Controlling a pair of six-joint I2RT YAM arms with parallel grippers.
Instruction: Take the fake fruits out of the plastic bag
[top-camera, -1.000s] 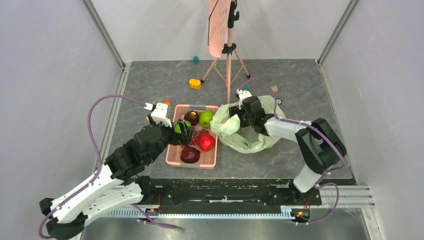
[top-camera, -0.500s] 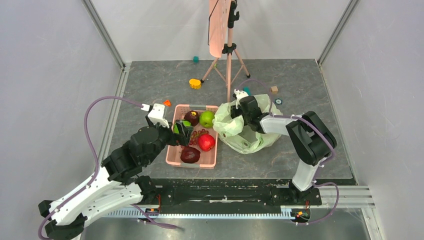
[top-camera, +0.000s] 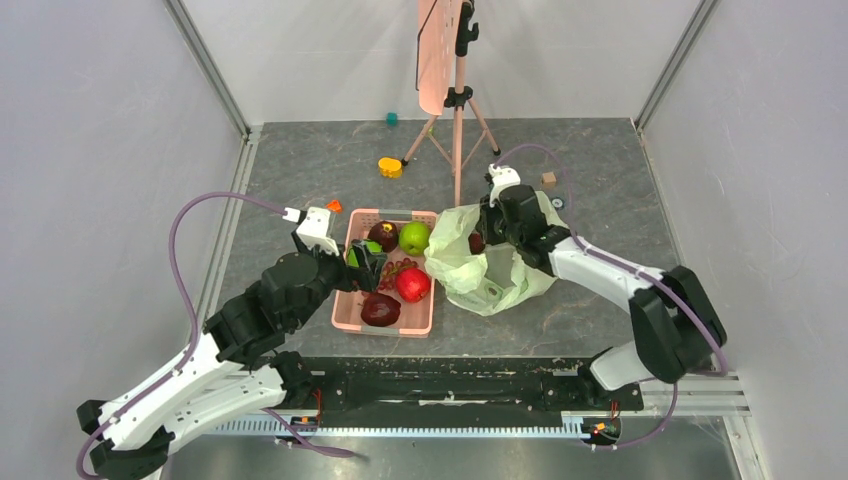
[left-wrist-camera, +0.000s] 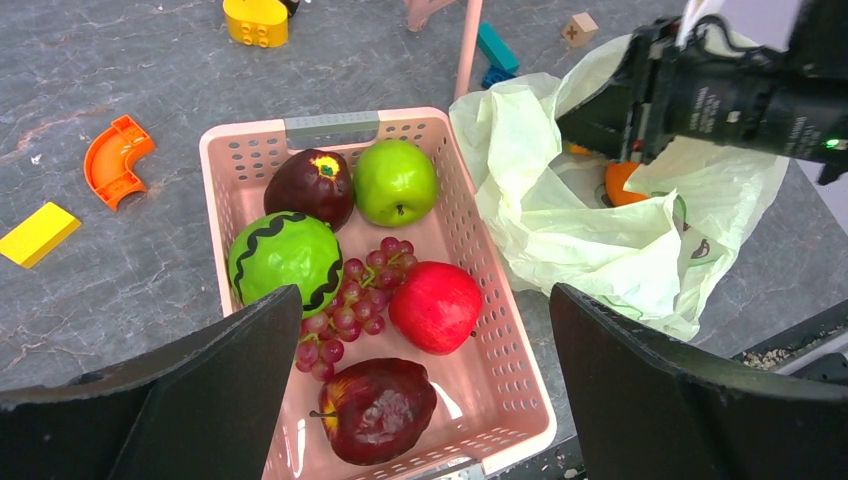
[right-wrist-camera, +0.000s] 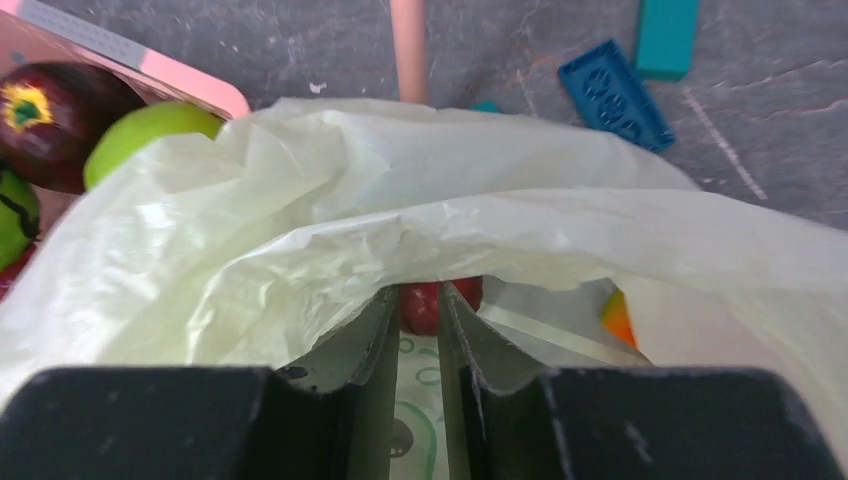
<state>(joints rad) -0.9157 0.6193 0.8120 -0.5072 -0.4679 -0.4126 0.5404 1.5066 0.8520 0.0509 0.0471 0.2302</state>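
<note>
My right tool (top-camera: 484, 238) sits narrow in the crinkly pale-green plastic bag (right-wrist-camera: 300, 220), red glossy fruit (right-wrist-camera: 421, 306) at its tips, hold unconfirmed; my left tool (top-camera: 370, 265) stands wide.

Thin, crinkly, half-transparent pale-green plastic on the bag (left-wrist-camera: 560, 230), at 3 o'clock from the basket (left-wrist-camera: 225, 190). Matt pink plastic with rows of small holes on the basket walls. Smooth, glossy plastic skin on the green apple (left-wrist-camera: 395, 180) and the red apple (left-wrist-camera: 435, 305). Softer shine on the dark fruit (left-wrist-camera: 375, 410) at 6 o'clock inside. Mottled grey, stone-like, matt table (left-wrist-camera: 130, 290).
</note>
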